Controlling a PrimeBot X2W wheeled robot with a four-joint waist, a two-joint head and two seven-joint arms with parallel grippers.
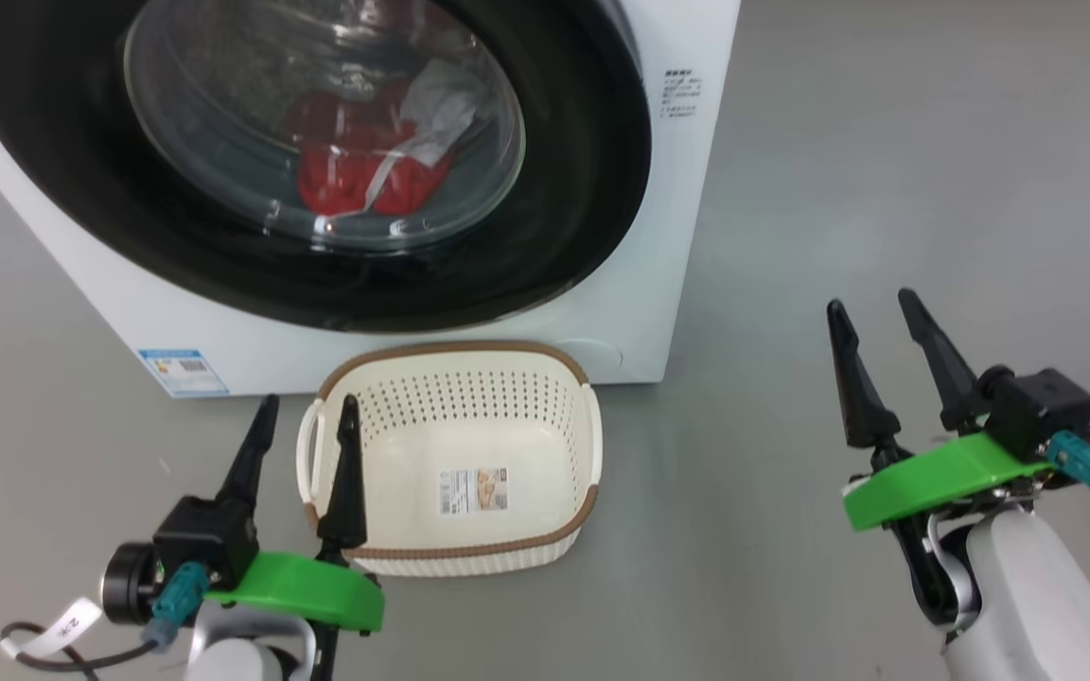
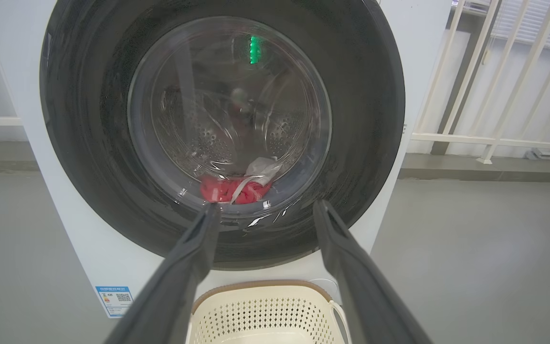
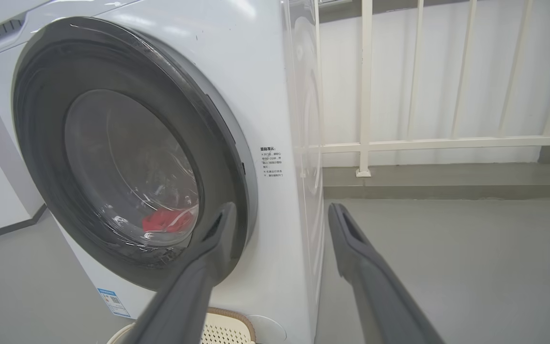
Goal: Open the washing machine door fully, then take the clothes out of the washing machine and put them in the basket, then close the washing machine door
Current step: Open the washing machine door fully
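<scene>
Top of washing machine door point(image 1: 592, 189) beyond head view's edge; clothes point(image 1: 346, 180) hazy behind glass; print on sticker point(image 1: 183, 371) illegible.

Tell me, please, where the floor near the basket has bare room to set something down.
Bare floor lies between the basket and the right gripper, and right of the washing machine. Crowded: the basket's left side, by the left gripper.

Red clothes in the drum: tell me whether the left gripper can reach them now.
Probably not: the glossy black-rimmed round glass door looks shut between the open left gripper and the bright red fabric clothes.
</scene>
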